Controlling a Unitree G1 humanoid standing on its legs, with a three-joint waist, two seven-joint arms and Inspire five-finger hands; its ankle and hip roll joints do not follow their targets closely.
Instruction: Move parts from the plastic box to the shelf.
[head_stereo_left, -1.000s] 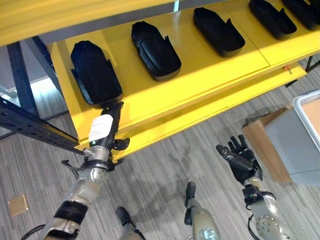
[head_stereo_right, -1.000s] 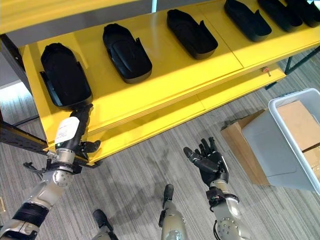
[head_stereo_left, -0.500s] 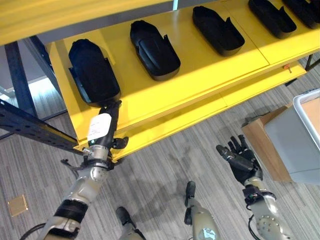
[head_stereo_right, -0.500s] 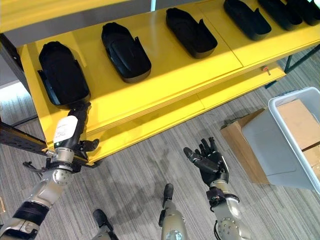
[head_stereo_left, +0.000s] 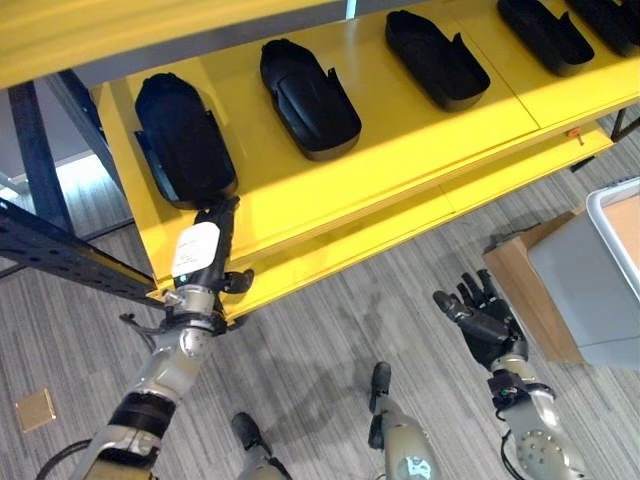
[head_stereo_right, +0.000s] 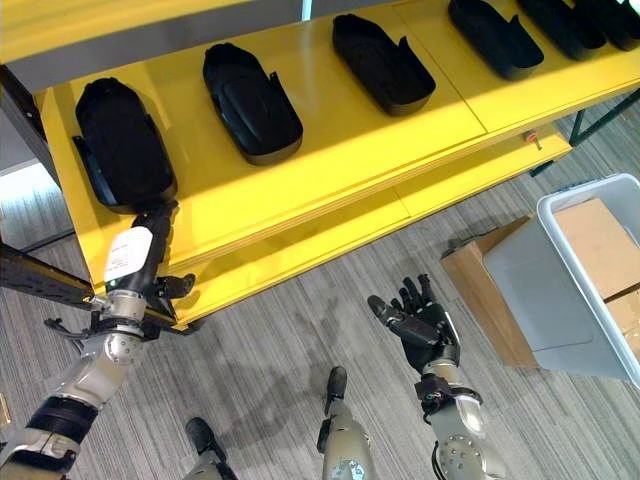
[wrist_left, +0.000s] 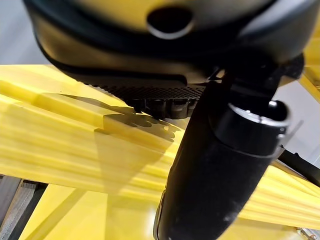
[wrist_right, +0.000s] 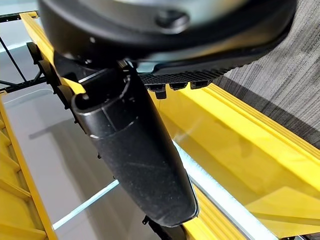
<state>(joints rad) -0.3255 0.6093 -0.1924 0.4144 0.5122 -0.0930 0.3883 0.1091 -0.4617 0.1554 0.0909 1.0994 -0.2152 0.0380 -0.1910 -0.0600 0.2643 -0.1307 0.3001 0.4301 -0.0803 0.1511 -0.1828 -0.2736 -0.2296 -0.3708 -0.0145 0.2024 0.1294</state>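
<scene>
Now the left hand (head_stereo_left: 205, 250) reaches a little farther onto the yellow shelf (head_stereo_left: 400, 150) than a second ago, its straight fingers touching the near end of the leftmost black part (head_stereo_left: 183, 140), which sits slightly deeper on the shelf than before. Beyond and to the right of that hand, more black parts (head_stereo_left: 308, 98) lie in a row, apart from each other. The right hand (head_stereo_left: 480, 318) hangs low over the floor as before, fingers spread and holding nothing. Just right of it stands the grey plastic box (head_stereo_right: 560, 290), with brown cardboard (head_stereo_right: 600, 245) showing inside; a cardboard box (head_stereo_right: 480, 290) sits beside it.
</scene>
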